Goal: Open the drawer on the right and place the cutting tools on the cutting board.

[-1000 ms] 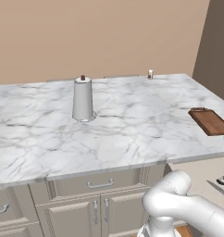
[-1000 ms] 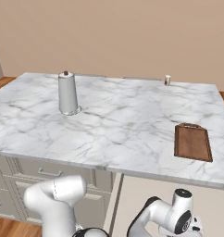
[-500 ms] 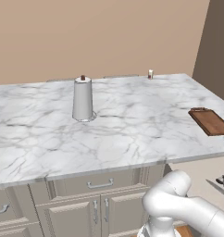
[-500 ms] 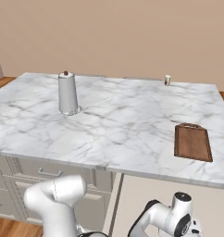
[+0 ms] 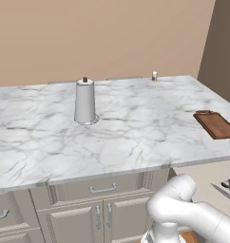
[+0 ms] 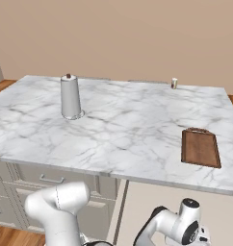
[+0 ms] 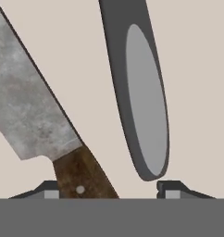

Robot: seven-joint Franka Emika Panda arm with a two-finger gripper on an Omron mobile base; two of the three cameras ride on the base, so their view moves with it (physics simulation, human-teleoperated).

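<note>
**Gripper low over a knife in the drawer**

While the arm reaches down at the right end of the counter, the gripper [image 7: 107, 190] hangs just above the pale beige drawer bottom, its two fingertips apart. Between them rises the brown wooden handle of a knife [image 7: 28, 106], whose mottled grey blade runs up and to the left in the hand view. The left fingertip [image 7: 49, 190] sits just beside the handle; whether it touches cannot be told. Beside the knife, toward the right fingertip, lies a dark oval tool [image 7: 139, 88] with a grey face, apart from both tips.

From the base, the drawer [image 5: 209, 187] shows as a pale surface below the counter's right end, with a dark blade shape at its right edge. A shut drawer front [image 5: 102, 187] with a silver bar handle sits further left.

On the marble counter [image 6: 123, 125], the board [image 6: 200, 147] lies flat near the right edge. A grey cylinder [image 6: 70, 97] with a dark knob stands upright well to its left. A small jar [image 6: 174, 83] stands at the far edge.
</note>
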